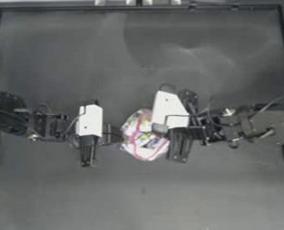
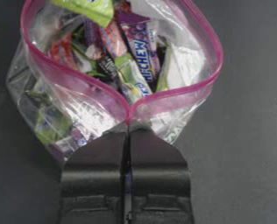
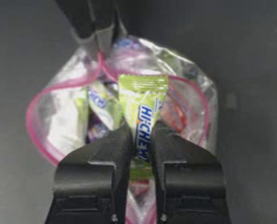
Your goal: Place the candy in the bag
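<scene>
Pinching the bag (image 2: pixel 120 83) by its pink rim, my left gripper (image 2: pixel 128 131) holds the mouth open near the middle of the dark table (image 1: pixel 142 54). My right gripper (image 3: pixel 140 144) is clamped on the pale green-yellow candy (image 3: pixel 142 111), holding it upright over the open bag, above the sweets inside.

bag: i see the bag (image 1: pixel 143 134) lying on the table (image 1: pixel 138 54), between my two claws.
left gripper (image 1: pixel 88 155): just beside it.
right gripper (image 1: pixel 179 148): at its other edge.
</scene>
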Robot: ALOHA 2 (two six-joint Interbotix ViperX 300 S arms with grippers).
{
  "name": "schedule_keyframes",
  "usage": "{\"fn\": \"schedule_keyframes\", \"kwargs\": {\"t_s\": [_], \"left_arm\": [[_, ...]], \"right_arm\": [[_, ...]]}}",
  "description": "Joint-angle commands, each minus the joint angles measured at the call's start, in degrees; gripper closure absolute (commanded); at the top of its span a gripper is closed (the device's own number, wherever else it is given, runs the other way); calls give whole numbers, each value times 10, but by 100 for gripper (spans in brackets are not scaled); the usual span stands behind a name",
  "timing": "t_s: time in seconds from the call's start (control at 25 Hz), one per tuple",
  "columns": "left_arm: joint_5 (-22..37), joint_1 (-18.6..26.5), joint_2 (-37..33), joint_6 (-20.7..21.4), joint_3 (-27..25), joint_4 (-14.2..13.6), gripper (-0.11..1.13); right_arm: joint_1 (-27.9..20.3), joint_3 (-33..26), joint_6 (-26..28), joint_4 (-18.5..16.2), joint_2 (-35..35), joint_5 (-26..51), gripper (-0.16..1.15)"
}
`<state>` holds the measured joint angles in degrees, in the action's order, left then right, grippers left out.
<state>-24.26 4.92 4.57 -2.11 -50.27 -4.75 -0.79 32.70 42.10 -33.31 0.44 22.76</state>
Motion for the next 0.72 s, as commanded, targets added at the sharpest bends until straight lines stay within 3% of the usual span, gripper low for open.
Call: {"fn": "schedule_keyframes", "kwargs": {"t_s": [0.04, 0.24, 0.52, 0.72], "left_arm": [[-4, 0, -10, 0, 10, 1, 98], [-4, 0, -10, 0, 11, 1, 98], [-4, 0, -10, 0, 10, 1, 98], [-4, 0, -10, -1, 10, 1, 98]], "right_arm": [[-1, -13, -1, -2, -9, -5, 50], [-1, -14, -2, -3, -8, -11, 45], [1, -17, -2, 3, -8, -13, 19], [4, -22, -2, 3, -16, -11, 18]]}}
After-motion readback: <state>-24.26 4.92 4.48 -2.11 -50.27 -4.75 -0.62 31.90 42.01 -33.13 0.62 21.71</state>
